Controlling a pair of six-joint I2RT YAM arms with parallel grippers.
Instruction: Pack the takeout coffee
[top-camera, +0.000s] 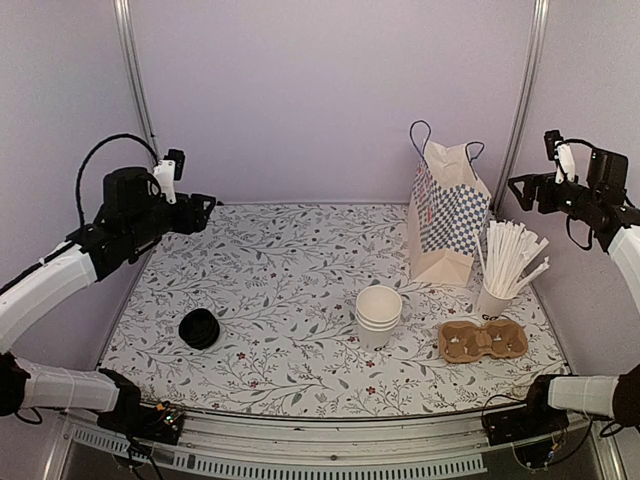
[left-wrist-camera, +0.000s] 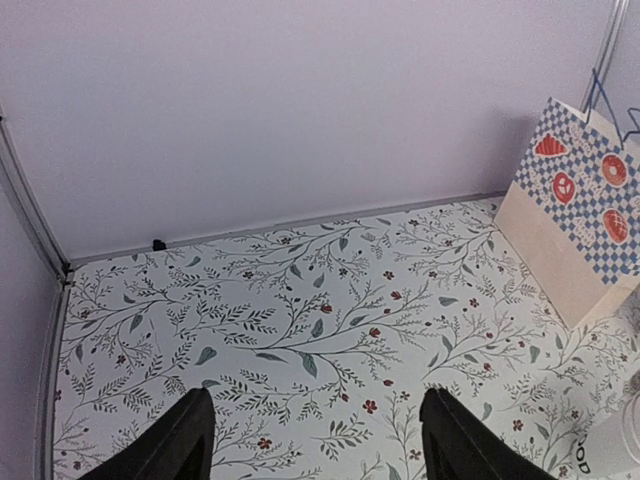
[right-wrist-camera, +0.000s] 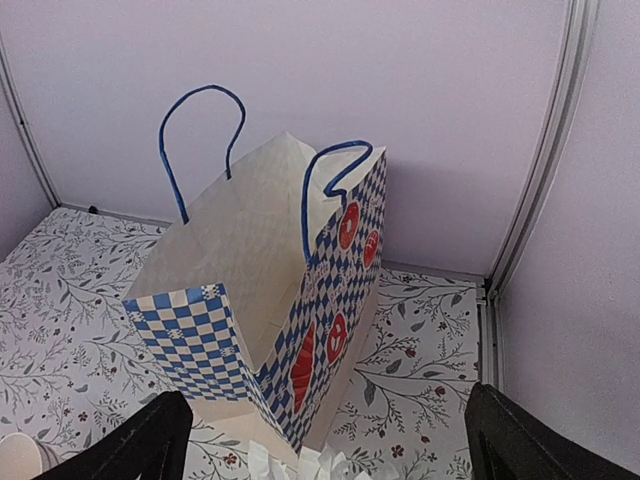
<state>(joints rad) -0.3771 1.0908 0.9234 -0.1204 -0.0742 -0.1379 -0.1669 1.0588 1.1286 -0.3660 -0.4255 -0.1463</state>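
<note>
No white cup with a black lid shows in any view. A stack of round black lids (top-camera: 200, 328) lies at the table's front left. The checkered paper bag (top-camera: 447, 215) stands open at the back right; it also shows in the right wrist view (right-wrist-camera: 270, 300) and the left wrist view (left-wrist-camera: 580, 215). My left gripper (top-camera: 205, 212) is open and empty, raised over the back left (left-wrist-camera: 318, 400). My right gripper (top-camera: 520, 190) is open and empty, raised to the right of the bag (right-wrist-camera: 328, 400).
A stack of white cups (top-camera: 379, 315) stands mid-table. A white lettered cup with white sticks (top-camera: 497, 290) stands in front of the bag. A cardboard cup carrier (top-camera: 482, 340) lies at the front right. Walls close the back and both sides.
</note>
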